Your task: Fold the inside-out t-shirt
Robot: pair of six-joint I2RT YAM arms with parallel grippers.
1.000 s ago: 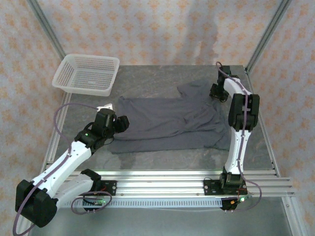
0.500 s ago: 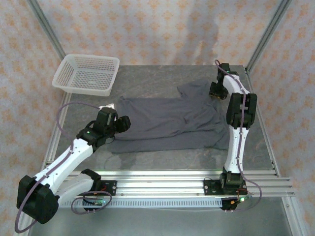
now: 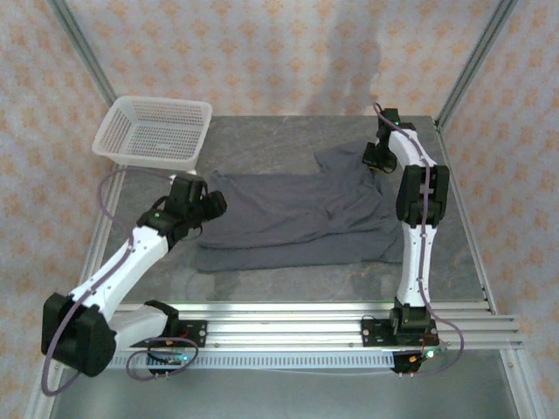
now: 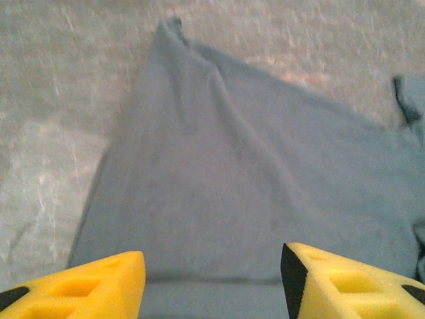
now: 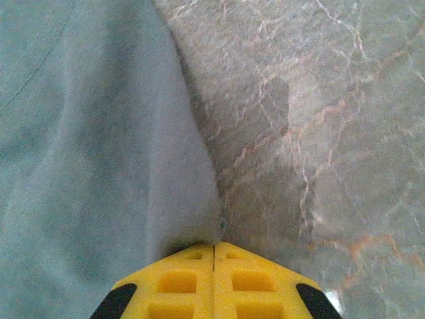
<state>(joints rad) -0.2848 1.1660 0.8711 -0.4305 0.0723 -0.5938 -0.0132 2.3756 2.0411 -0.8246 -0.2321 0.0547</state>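
The inside-out t-shirt (image 3: pixel 297 218), dark slate grey and wrinkly, lies spread across the middle of the grey marbled table (image 3: pixel 262 140). My left gripper (image 3: pixel 212 208) hovers at the shirt's left end. In the left wrist view it (image 4: pixel 212 282) is open, its yellow pads wide apart over flat cloth (image 4: pixel 252 186). My right gripper (image 3: pixel 374 161) is at the shirt's far right corner. In the right wrist view it (image 5: pixel 214 246) is shut, with a raised fold of cloth (image 5: pixel 99 133) running into its tips beside bare table.
A white mesh basket (image 3: pixel 155 131) stands at the far left corner of the table. Metal frame posts (image 3: pixel 472 61) rise at the back corners, and an aluminium rail (image 3: pixel 306 327) runs along the near edge. Bare table lies behind the shirt.
My right gripper has shifted farther back and left at the shirt's corner and closed its jaws. My left gripper has moved farther back along the shirt's left end, still open.
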